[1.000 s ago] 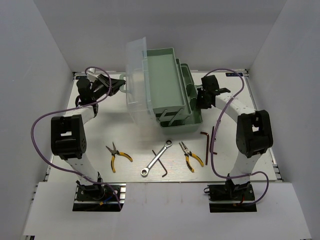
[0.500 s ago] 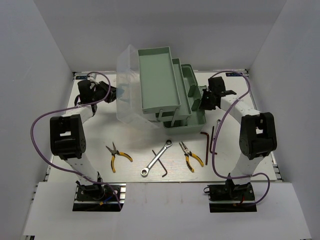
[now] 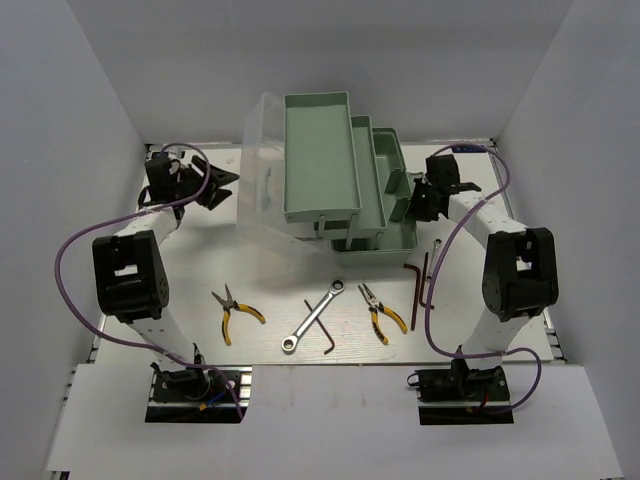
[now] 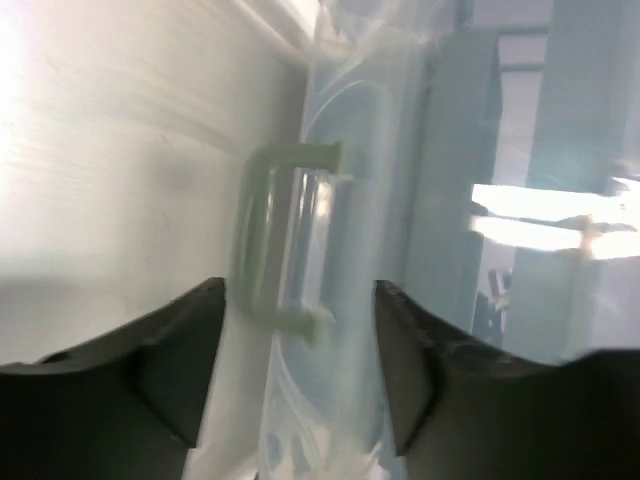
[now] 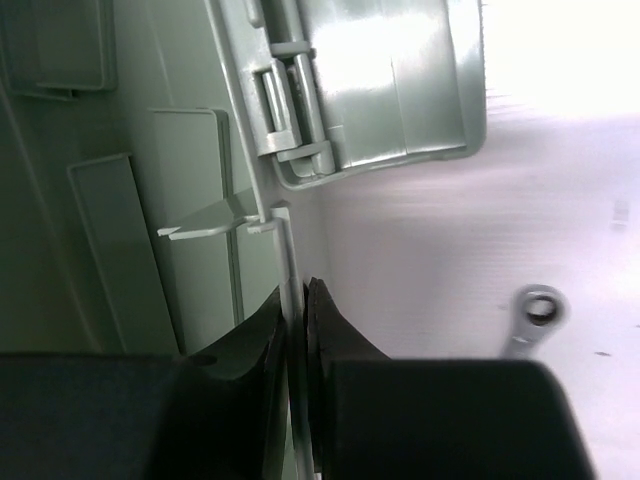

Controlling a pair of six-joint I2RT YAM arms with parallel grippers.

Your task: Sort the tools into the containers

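Note:
The mint-green toolbox (image 3: 385, 235) stands at the back centre, its trays (image 3: 320, 150) fanned open and empty. Its clear lid (image 3: 262, 170) leans to the left. My left gripper (image 3: 218, 186) is open, just left of the lid. In the left wrist view the lid's green handle (image 4: 285, 240) lies ahead of the open gripper (image 4: 300, 300), untouched. My right gripper (image 3: 420, 200) is shut on the toolbox's right wall (image 5: 292, 250). On the table in front lie two yellow-handled pliers (image 3: 236, 313) (image 3: 383, 310), a silver ratchet wrench (image 3: 316, 315) and dark hex keys (image 3: 326, 330) (image 3: 413, 280).
A small silver tool (image 3: 437, 243) lies by the toolbox's right front corner; its ring end (image 5: 540, 306) shows in the right wrist view. Purple cables (image 3: 70, 260) loop beside both arms. White walls close in the table on three sides.
My left gripper has opened, let go of the lid handle and drawn back to the left. The lid has shifted a little. The toolbox and right gripper have shifted slightly right.

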